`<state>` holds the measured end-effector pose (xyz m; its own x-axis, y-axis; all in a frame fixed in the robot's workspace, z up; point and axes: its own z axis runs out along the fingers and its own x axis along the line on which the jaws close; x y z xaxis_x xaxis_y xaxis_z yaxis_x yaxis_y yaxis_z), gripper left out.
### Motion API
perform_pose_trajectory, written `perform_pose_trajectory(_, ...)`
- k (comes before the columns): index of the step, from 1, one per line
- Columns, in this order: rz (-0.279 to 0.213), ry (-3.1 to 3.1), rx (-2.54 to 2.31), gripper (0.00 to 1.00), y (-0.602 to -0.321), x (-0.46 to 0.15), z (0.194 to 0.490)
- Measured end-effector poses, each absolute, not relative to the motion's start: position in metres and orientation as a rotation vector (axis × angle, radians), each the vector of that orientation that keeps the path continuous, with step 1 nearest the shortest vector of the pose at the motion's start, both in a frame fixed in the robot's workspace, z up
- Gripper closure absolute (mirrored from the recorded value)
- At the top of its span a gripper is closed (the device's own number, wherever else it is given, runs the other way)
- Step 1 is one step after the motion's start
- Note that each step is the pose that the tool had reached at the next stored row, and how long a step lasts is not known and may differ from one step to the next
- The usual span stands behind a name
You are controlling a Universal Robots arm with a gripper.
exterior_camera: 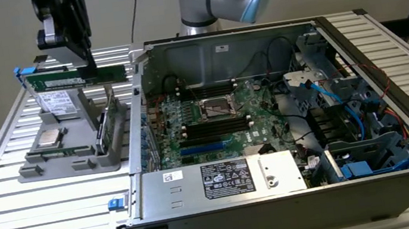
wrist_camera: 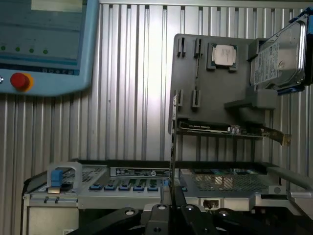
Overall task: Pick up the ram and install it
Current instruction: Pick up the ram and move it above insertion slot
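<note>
The ram (exterior_camera: 75, 79), a long dark-green strip, hangs level above the grey holder (exterior_camera: 74, 160) at the exterior view's left. My gripper (exterior_camera: 89, 64) is shut on it from above. In the wrist view the ram (wrist_camera: 173, 142) shows edge-on as a thin strip rising from between my fingers (wrist_camera: 182, 209). The open computer case (exterior_camera: 297, 197) lies to the exterior view's right of the holder. Its motherboard (exterior_camera: 259, 98) carries long black slots (exterior_camera: 214, 127) beside the processor socket (exterior_camera: 215, 108).
The holder also keeps a square silver processor (exterior_camera: 51, 138), a boxy silver drive (exterior_camera: 54, 102) and an upright card (exterior_camera: 110, 125). Cables and drive bays (exterior_camera: 347, 106) crowd the case's right side. A teach pendant (wrist_camera: 44, 44) lies on the slatted table (exterior_camera: 7, 196).
</note>
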<state>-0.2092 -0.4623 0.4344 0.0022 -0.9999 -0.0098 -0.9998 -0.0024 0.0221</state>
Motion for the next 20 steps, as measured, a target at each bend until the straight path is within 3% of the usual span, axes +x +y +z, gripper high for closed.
perform_pose_trajectory(20, -0.037, -2.212, 2.217, 0.86, -0.462, -0.118, 0.431)
